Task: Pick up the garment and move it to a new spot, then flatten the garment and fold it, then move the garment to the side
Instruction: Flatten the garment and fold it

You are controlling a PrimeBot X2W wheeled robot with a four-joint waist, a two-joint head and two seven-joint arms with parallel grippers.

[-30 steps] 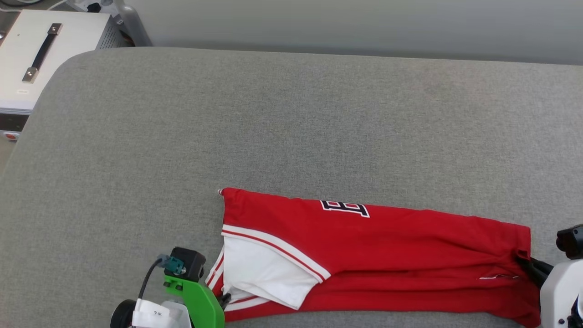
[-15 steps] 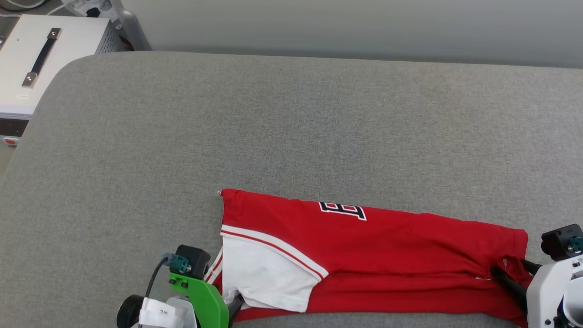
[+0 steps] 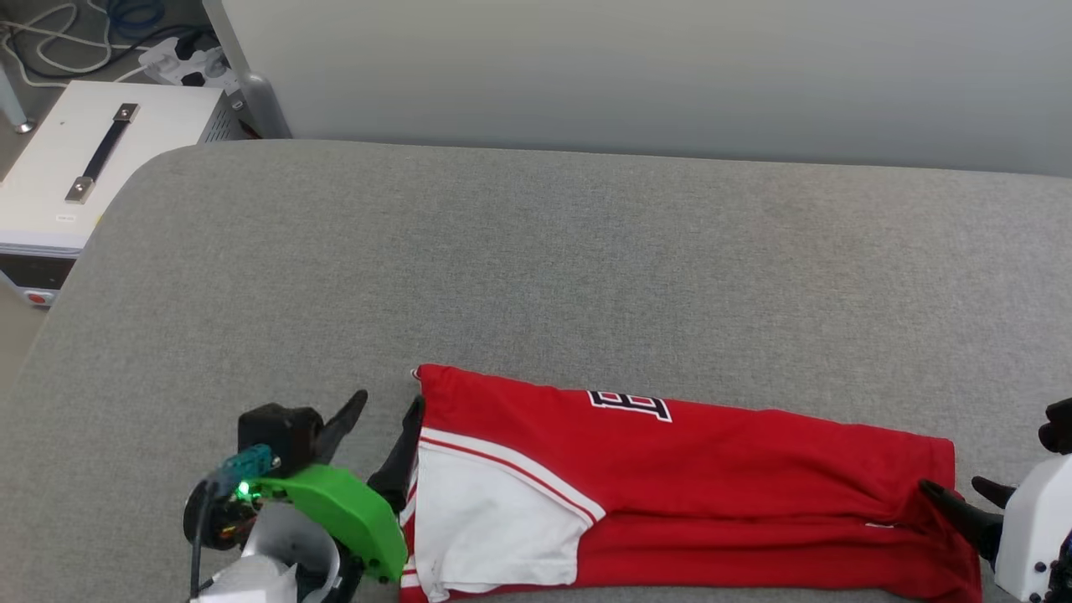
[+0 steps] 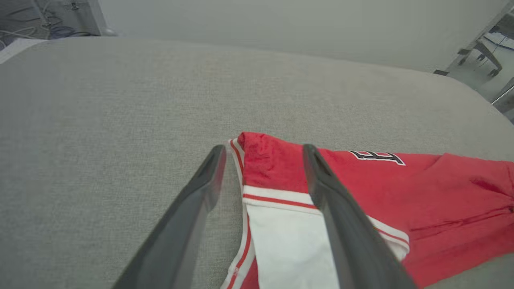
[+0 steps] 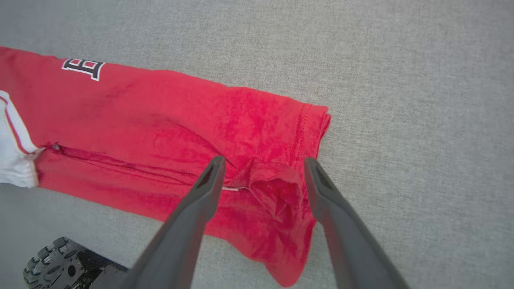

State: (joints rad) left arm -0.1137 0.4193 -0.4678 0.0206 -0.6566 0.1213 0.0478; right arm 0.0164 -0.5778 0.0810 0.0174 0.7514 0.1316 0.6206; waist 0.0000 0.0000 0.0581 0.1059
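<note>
- both grippers have just let go. the left gripper (image 3: pixel 387 402) now stands spread astride the sleeve-end edge of the garment (image 3: pixel 712 469), and the right gripper (image 5: pixel 264 161) is spread over its hem corner.
- the garment lies as a long folded strip at the near edge of the grey counter (image 3: pixel 536 251). one fold looks laid, and another likely follows.
- a white box (image 3: pixel 100 184) sits beyond the counter's far left corner, well apart, so it shouldn't hinder another fold.

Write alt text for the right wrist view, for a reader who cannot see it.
A red garment, folded into a long strip, lies on a grey surface; the dark fingers of the right gripper stand open either side of a rumpled fold at its hem end. A white sleeve and a black, white-outlined letter show toward the other end.
</note>
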